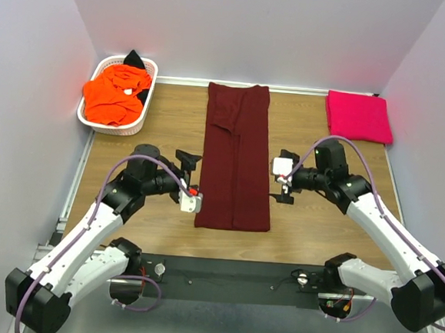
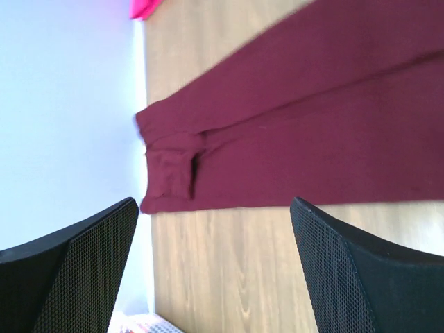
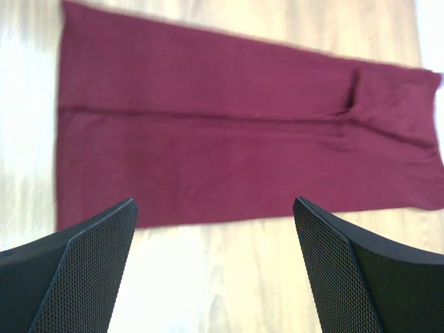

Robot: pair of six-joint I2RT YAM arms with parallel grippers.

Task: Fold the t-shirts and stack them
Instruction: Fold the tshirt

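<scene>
Fingers [image 2: 76, 270] flank maroon t-shirt [image 1: 237, 156] lying lengthwise, near-to-far.

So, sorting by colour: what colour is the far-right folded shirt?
Bright pink shirt, clearest in the top external view.

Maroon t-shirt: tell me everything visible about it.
The maroon t-shirt is soft, plain dark-red cloth, folded lengthwise into a long narrow strip, its sides turned in to meet along a centre line; a folded sleeve shows near the far end. It lies flat on the wooden table, running from the back edge toward the arms. The left gripper and right gripper flank it, open, gripping nothing.
</scene>
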